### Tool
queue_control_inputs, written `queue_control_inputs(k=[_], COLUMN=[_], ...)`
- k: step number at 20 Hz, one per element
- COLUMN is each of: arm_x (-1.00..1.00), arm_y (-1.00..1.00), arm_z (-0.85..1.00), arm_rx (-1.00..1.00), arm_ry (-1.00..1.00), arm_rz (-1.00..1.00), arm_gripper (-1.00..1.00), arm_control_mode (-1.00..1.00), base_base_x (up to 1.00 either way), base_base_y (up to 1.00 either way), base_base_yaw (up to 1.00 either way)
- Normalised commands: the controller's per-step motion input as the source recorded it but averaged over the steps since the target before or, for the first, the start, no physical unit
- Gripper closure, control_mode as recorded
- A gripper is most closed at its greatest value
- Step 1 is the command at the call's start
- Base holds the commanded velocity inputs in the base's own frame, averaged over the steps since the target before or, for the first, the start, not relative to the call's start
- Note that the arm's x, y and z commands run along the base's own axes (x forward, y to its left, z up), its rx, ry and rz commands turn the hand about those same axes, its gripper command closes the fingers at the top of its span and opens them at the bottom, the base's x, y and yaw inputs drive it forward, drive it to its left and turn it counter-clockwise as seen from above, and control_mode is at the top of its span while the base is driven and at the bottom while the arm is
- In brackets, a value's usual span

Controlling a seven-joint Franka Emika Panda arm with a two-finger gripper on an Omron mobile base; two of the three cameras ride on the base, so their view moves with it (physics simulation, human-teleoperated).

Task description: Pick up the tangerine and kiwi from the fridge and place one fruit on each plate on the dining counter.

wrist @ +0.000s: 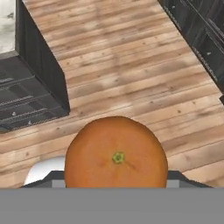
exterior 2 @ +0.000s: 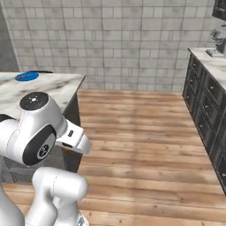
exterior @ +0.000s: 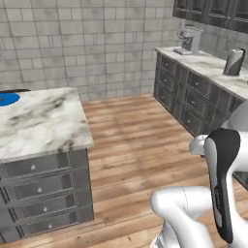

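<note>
The tangerine [wrist: 116, 157], round and orange with a small green stem scar, sits low in the hand view with my gripper [wrist: 116, 181] shut on it above the wooden floor. Its bulk hides most of the fingers. The dining counter [exterior: 43, 121] has a veined marble top over dark grey drawers and stands to the left of the arm; it appears again as the dining counter [exterior 2: 48, 86]. A bright blue plate [exterior: 7, 99] lies at its far left edge, seen also as the blue plate [exterior 2: 26, 76]. The kiwi and the fridge are out of view.
A second marble counter [exterior: 213, 68] over dark cabinets runs along the right wall, with a coffee machine [exterior: 189, 38] and a dark cylinder [exterior: 234, 62] on it. Wooden floor [exterior: 140, 135] lies between the two counters. The folded arm [exterior 2: 39, 128] is beside the dining counter's corner.
</note>
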Motion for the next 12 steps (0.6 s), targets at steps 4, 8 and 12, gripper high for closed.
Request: queue_control_inputs(k=[4,8,12], arm_x=[0.00,0.00,0.00], arm_y=[0.00,0.00,0.00], arm_z=[0.00,0.00,0.00], arm_rx=[0.00,0.00,0.00], arm_ry=[0.00,0.00,0.00], arm_rz=[0.00,0.00,0.00], arm_gripper=[1.00,1.00,1.00], arm_control_mode=[1.00,1.00,1.00], base_base_x=[0.79,0.94,1.00], base_base_y=[-0.82,-0.93,-0.77], base_base_yaw=[0.48,0.49,0.58])
